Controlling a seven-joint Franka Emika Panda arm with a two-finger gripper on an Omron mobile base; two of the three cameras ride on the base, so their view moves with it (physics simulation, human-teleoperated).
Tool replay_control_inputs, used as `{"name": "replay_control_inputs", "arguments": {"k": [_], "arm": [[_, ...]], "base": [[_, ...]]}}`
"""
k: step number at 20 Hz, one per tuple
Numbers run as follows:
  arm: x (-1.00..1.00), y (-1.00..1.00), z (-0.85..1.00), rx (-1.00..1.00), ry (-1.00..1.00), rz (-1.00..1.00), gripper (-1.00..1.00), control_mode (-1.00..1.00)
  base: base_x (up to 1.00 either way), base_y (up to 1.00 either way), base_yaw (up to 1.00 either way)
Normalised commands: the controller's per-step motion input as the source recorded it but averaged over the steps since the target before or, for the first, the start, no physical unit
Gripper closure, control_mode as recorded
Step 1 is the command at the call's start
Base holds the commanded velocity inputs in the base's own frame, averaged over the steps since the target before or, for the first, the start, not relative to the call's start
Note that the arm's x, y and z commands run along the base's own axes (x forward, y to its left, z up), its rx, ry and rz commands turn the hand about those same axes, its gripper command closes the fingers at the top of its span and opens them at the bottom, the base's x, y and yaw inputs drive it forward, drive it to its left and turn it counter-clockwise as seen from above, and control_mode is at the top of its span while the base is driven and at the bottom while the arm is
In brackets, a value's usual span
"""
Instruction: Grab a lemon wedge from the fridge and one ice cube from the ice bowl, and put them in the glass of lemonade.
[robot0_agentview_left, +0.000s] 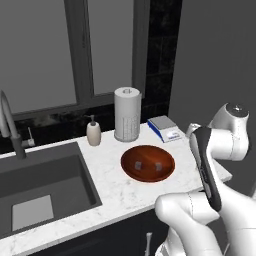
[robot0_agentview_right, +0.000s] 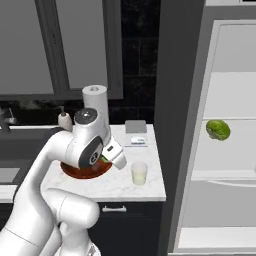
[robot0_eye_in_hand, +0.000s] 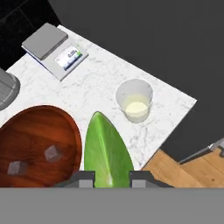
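Note:
In the hand view my gripper (robot0_eye_in_hand: 111, 177) is shut on the lemon wedge (robot0_eye_in_hand: 107, 148), a glossy green sliver that sticks out between the two fingertips. It hangs over the counter between the ice bowl (robot0_eye_in_hand: 65, 127) and the glass of lemonade (robot0_eye_in_hand: 135, 103). Two grey ice cubes (robot0_eye_in_hand: 52, 153) lie in the wooden bowl. From the right base view the gripper (robot0_agentview_right: 109, 159) sits just left of the glass (robot0_agentview_right: 139, 173), above the bowl's (robot0_agentview_right: 95, 173) rim. The fridge (robot0_agentview_right: 235, 100) stands open at the right, white inside.
A digital scale (robot0_eye_in_hand: 54, 48) lies at the counter's back. A white paper-towel cylinder (robot0_agentview_left: 127, 114), a soap bottle (robot0_agentview_left: 93, 132) and a dark sink (robot0_agentview_left: 40, 185) are to the left. A round green item (robot0_agentview_right: 218, 129) rests on a fridge shelf. The counter edge is close behind the glass.

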Motion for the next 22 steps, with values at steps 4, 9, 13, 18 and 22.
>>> {"name": "replay_control_inputs", "arguments": {"k": [4, 9, 13, 18, 22], "arm": [[0.52, -0.58, 0.08, 0.0, 0.12, -0.11, 1.0, -1.0], [0.32, -0.55, -0.03, 0.0, 0.2, -0.04, 1.0, -1.0], [0.26, -0.2, -0.27, 0.0, 0.11, -0.02, 1.0, -1.0], [0.02, 0.0, -0.35, 0.0, 0.0, 0.0, 1.0, -1.0], [0.0, 0.02, -0.21, 0.0, 0.02, 0.0, 1.0, -1.0]], "base": [[0.0, 0.0, 0.0], [0.0, 0.0, 0.0], [0.0, 0.0, 0.0], [0.0, 0.0, 0.0], [0.0, 0.0, 0.0]]}}
